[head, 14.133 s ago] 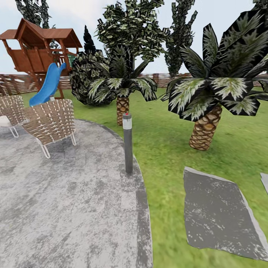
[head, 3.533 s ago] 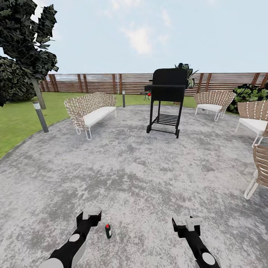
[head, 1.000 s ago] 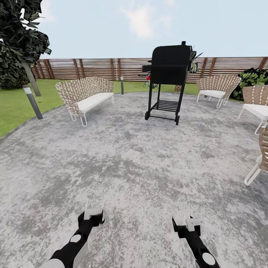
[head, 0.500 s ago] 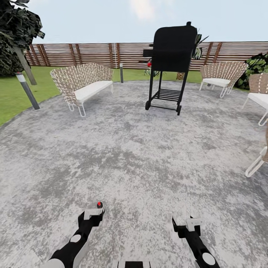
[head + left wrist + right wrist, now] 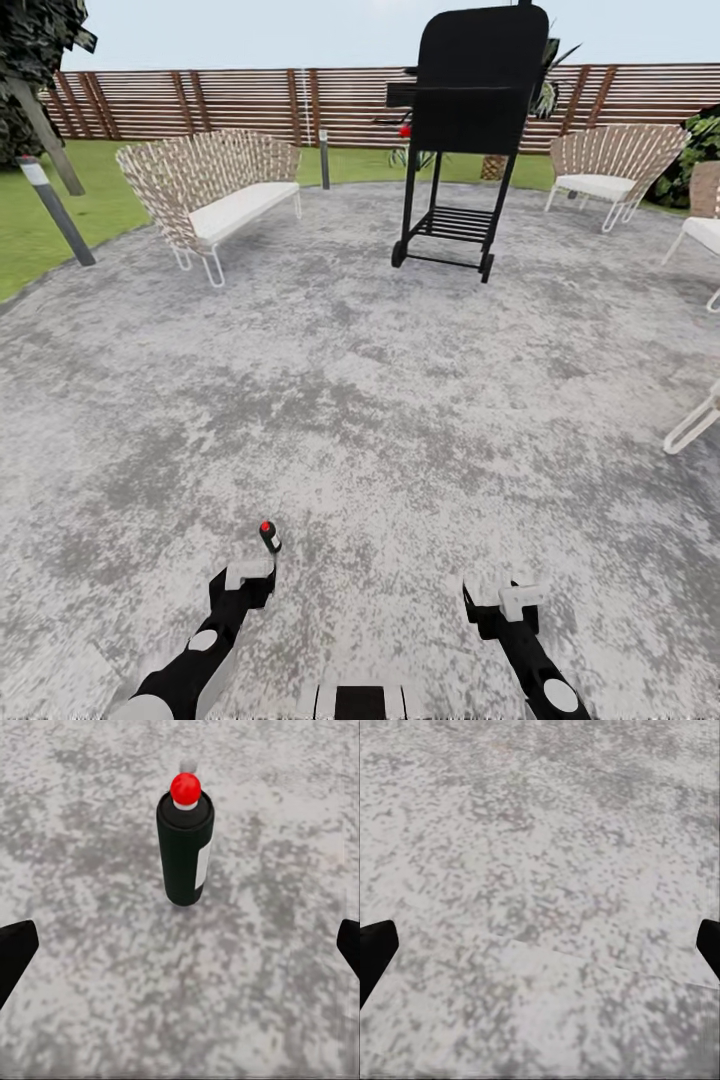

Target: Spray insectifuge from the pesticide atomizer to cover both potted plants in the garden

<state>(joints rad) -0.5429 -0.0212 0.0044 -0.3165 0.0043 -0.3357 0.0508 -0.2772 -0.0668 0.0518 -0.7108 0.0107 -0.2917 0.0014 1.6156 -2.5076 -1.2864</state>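
I judge the task barely started: the pesticide atomizer [image 5: 270, 536] stands upright on the grey paved patio [image 5: 400, 420], not yet picked up, so the grasp and all the spraying are left. It sits just ahead of my left gripper [image 5: 248, 574], a small dark bottle with a red ball on top; in the left wrist view the pesticide atomizer [image 5: 185, 847] stands in line with the gap between my fingers [image 5: 15, 952], which are spread wide apart with nothing between them. My right gripper [image 5: 505, 598] hovers over bare paving, and its fingers [image 5: 375, 949] are likewise wide apart and empty.

Ahead I see a black grill [image 5: 465, 130], a wicker bench [image 5: 205, 190] to its left, a wicker chair [image 5: 605, 165] to its right and the slatted fence [image 5: 250, 100] behind. I cannot pick out either potted plant; greenery behind the grill is mostly hidden by it, too small to name. Only the black tips of my fingers show at the wrist views' edges, and the bottle's pale label is unreadable.
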